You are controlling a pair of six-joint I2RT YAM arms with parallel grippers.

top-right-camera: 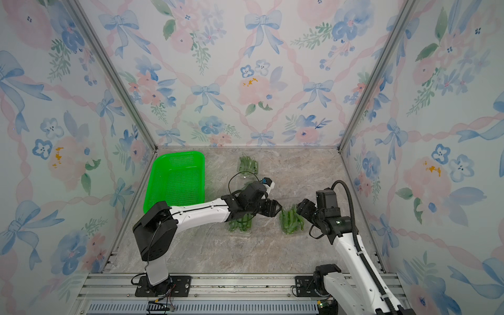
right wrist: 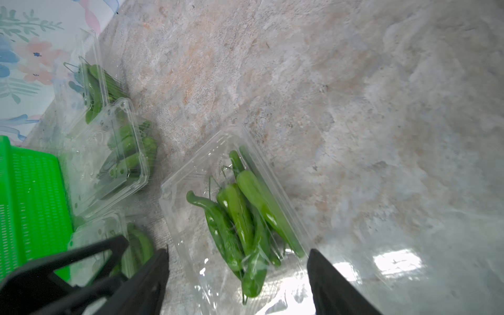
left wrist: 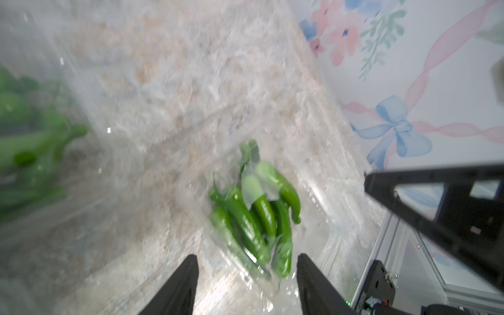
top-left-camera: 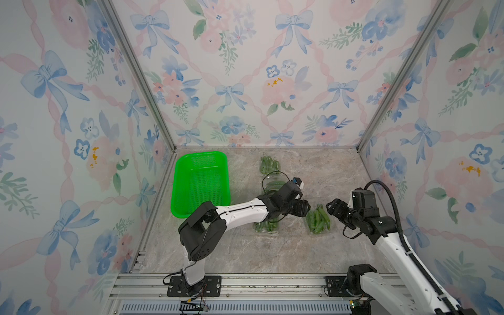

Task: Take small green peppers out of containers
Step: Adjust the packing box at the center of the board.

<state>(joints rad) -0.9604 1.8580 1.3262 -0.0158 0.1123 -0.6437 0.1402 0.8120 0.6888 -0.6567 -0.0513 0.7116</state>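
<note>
One clear container (top-left-camera: 317,221) (top-right-camera: 290,223) of small green peppers (right wrist: 240,218) (left wrist: 259,215) lies on the table between my two grippers. My left gripper (top-left-camera: 306,208) (left wrist: 246,260) hangs open just left of it, and nothing sits between its fingers. My right gripper (top-left-camera: 330,207) (right wrist: 238,255) hangs open just right of it, pointing at the peppers. Three more containers hold peppers. One is under the left arm (top-left-camera: 266,227), one is behind the left wrist (top-left-camera: 274,184), and one is far back (top-left-camera: 270,165). Whether either gripper touches the plastic I cannot tell.
A bright green perforated basket (top-left-camera: 201,182) (top-right-camera: 174,180) (right wrist: 27,204) stands at the back left against the wall. Floral walls close the marble table (top-left-camera: 327,169) on three sides. An aluminium rail (top-left-camera: 259,283) runs along the front edge.
</note>
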